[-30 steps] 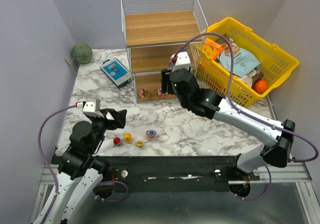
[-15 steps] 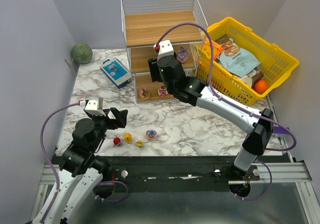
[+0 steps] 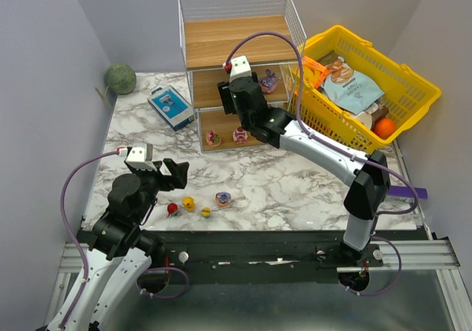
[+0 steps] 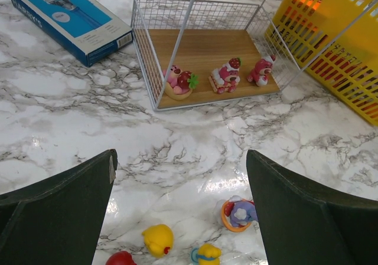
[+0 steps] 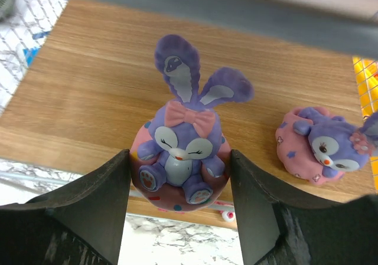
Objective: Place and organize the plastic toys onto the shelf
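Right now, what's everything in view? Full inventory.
shelf: 1, white wire and wood, far centre
cake toys: 3, pink-red, bottom tier
held bunny toy: 1, purple, middle tier
second bunny toy: 1, purple, beside it
loose toys: 4, red, yellow, purple-orange, near side
box: 1, blue-white, left of shelf
basket: 1, yellow, right of shelf
ball: 1, green, far-left corner
left end effector: 1, black, open above loose toys
right end effector: 1, black, shut on held bunny toy
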### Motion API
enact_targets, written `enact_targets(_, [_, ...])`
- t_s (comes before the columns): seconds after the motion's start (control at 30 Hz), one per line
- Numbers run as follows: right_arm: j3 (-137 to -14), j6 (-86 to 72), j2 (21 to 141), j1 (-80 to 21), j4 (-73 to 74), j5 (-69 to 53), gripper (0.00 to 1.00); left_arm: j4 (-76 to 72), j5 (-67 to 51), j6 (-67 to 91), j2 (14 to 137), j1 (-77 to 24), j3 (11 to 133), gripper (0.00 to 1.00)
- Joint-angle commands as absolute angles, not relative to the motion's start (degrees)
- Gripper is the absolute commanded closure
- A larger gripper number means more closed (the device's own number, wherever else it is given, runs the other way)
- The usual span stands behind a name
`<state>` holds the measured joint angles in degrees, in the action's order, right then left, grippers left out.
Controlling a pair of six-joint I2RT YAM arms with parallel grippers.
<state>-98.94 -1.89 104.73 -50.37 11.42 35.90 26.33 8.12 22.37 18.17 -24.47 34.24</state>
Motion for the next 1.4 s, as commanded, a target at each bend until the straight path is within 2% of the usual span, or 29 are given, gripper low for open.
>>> enact_targets(0.0, [-100.5,-0.8,106.3,-49.6,8.0,35.4,0.75,27.0,8.3,22.2,18.6,-24.2,33.9,0.01])
enact_targets(0.27, [-100.4,-1.3,107.6,-48.7,7.1,34.7,0.73,27.2,8.5,22.2,18.5,-24.2,33.9,0.01])
enact_targets(0.5, [-95.5,-3.0,104.9,-48.7,4.6,35.5,0.71,27.2,8.6,22.2,18.5,-24.2,33.9,0.01])
enact_targets(0.7, [-84.8,-0.6,100.2,-48.7,-8.2,35.0,0.71,27.2,8.8,22.3,18.5,-24.2,33.9,0.01])
enact_targets(0.93, [-84.5,3.3,101.0,-48.7,-12.0,36.0,0.7,27.2,9.1,22.2,18.5,-24.2,34.0,0.01])
enact_targets(1.37, [-86.0,0.4,102.1,-48.7,-10.4,36.2,0.45,27.3,9.3,22.2,18.4,-24.2,34.0,0.01])
